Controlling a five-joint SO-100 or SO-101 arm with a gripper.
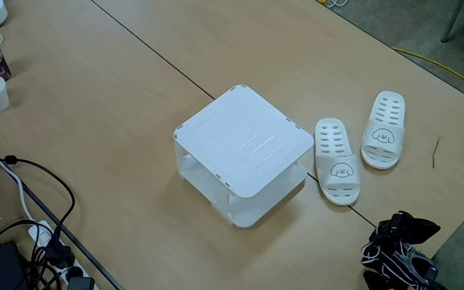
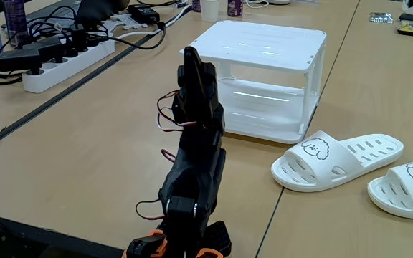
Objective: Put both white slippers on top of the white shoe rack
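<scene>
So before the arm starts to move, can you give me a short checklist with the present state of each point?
1. Top of the rack free of things: ok.
2. Both slippers on the table beside the rack, soles down: ok; nearer one, farther one.
3. Slippers apart from each other: ok, a gap shows between them.
4. Tool holds nothing: cannot tell, the arm is folded and the fingers are hidden.
5. Cables and power strip away from the slippers: ok, they lie on the rack's other side.

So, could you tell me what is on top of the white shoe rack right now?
The rack's top panel is bare in both fixed views; both slippers lie on the table beside it. The arm covers a strip of its front.
</scene>
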